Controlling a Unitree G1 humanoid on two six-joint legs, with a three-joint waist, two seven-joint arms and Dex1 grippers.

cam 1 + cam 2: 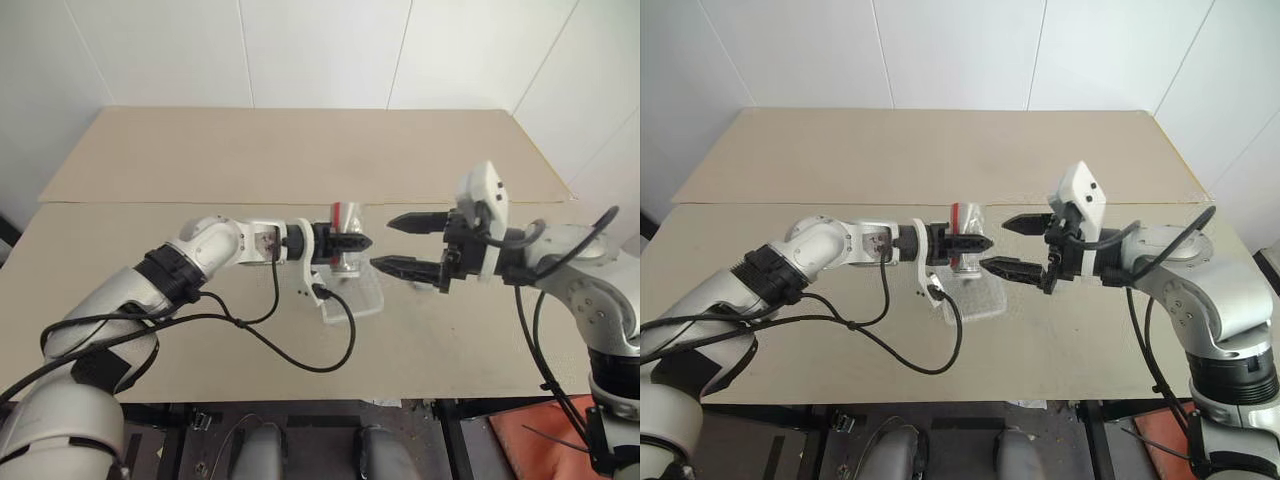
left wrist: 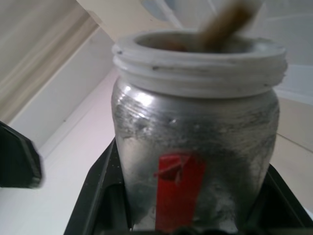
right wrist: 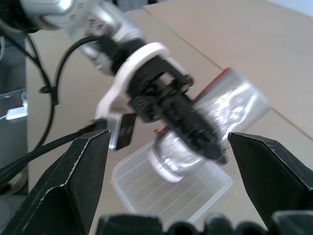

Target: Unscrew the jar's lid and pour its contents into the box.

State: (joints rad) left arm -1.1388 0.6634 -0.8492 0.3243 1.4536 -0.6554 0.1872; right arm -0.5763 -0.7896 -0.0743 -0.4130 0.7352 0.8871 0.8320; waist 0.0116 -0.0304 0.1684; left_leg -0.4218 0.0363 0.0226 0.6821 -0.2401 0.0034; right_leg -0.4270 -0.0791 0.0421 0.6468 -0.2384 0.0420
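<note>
Counter point(image 1: 300, 160): pale tan board top in two sections, with a seam running across it between the far section and the near one; matte and bare apart from the task's things and the arms' cables.
Room: white panelled walls point(image 1: 320, 50) rise straight behind the counter's far edge and along its right side.
Under the near edge: dark floor, and something orange-red point(image 1: 520, 435) at the lower right.
Cables: a black cable point(image 1: 300, 355) loops across the near section from the left arm; another hangs from the right arm past the counter's edge.
Left claw point(image 1: 350, 243): clamped on the jar, fingers on either side of its body.
Jar point(image 1: 347, 240): silvery sides with a red label strip, held tilted over the box with its open end pointing down; in the left wrist view its white threaded rim point(image 2: 198, 63) is bare, no lid on it.
Contents: a blurred brown bit point(image 2: 227, 22) shows at the jar's mouth.
Box point(image 3: 171, 188): translucent white tray with a ribbed bottom, lying on the near section directly under the jar.
Right claw point(image 1: 405, 245): fingers wide apart and holding nothing, pointing at the jar from just beside it, apart from it.
In the way: the left claw covers much of the jar and part of the box in the head views.
</note>
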